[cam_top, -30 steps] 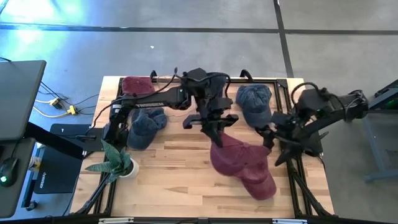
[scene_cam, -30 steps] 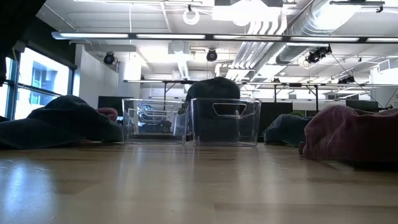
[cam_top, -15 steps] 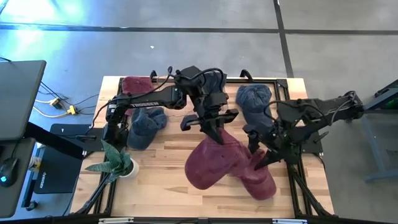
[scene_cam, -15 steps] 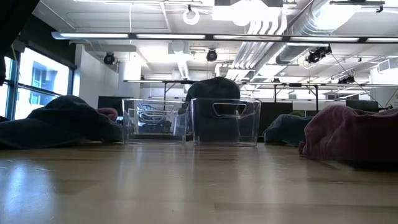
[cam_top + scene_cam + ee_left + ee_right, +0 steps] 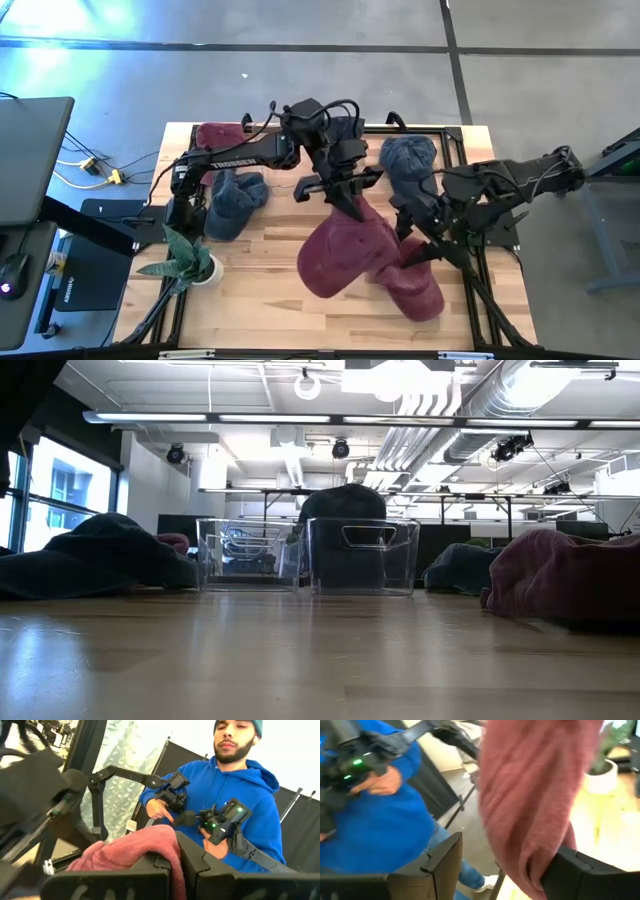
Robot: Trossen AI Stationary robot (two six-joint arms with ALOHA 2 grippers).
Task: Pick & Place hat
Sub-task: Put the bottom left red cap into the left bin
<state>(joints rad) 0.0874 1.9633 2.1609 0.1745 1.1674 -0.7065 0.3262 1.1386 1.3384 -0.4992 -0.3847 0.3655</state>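
High view shows your left gripper (image 5: 352,203) clamped on the maroon hat (image 5: 345,262) hanging limp at centre frame, so feed its soft free edge into the parted right gripper (image 5: 418,240).

maroon hat (image 5: 345,255) | lifted, hanging open | maybe partly above table centre
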